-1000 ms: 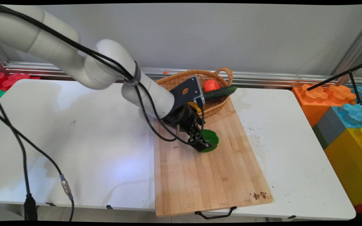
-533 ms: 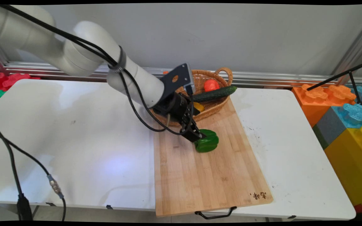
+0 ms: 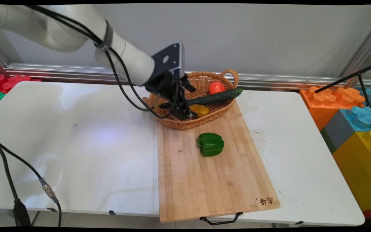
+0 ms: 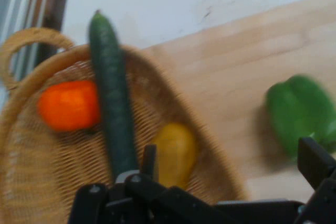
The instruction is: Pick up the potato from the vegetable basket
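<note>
- The gripper (image 3: pixel 183 113) is hanging above the near rim of the wicker basket (image 3: pixel 172 120), with its fingers spread apart and nothing between them.
- Just beside the gripper, inside the basket, a yellow pepper (image 3: pixel 199 110) is lying; in the hand view it (image 4: pixel 173 153) is showing right above the linkage.
- A long cucumber (image 3: pixel 214 97) is resting across the basket, reaching from near the gripper out over the far rim.
- Beyond the cucumber, an orange-red tomato (image 3: pixel 216 87) is sitting in the basket.
- A green bell pepper (image 3: pixel 210 144) is lying on the wooden cutting board (image 3: pixel 211 183), apart from the gripper, on its near side.
- The board is lying on the white table (image 3: pixel 76 138).
</note>
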Action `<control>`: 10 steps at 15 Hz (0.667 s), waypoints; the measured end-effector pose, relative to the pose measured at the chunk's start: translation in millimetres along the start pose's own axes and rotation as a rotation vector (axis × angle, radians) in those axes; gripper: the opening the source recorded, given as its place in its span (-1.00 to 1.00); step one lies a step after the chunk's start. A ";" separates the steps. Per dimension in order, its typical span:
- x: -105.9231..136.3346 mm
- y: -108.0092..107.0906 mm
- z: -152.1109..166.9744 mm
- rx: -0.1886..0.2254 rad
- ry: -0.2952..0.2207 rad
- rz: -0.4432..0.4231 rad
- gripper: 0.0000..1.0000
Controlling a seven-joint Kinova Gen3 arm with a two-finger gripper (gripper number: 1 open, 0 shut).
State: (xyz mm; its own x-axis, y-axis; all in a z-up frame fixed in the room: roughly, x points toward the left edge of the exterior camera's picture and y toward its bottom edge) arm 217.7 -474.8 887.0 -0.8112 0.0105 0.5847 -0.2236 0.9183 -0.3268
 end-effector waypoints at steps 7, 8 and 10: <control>-22.1 -66.8 -2.7 0.055 -0.172 0.186 1.00; -23.0 -72.0 1.2 0.046 -0.185 0.200 1.00; -23.6 -79.6 9.0 0.032 -0.199 0.220 1.00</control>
State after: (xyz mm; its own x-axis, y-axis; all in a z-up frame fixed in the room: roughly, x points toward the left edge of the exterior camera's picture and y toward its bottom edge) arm 249.8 -551.8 892.5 -0.9315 0.1270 0.3409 -0.0450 0.8896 -0.4544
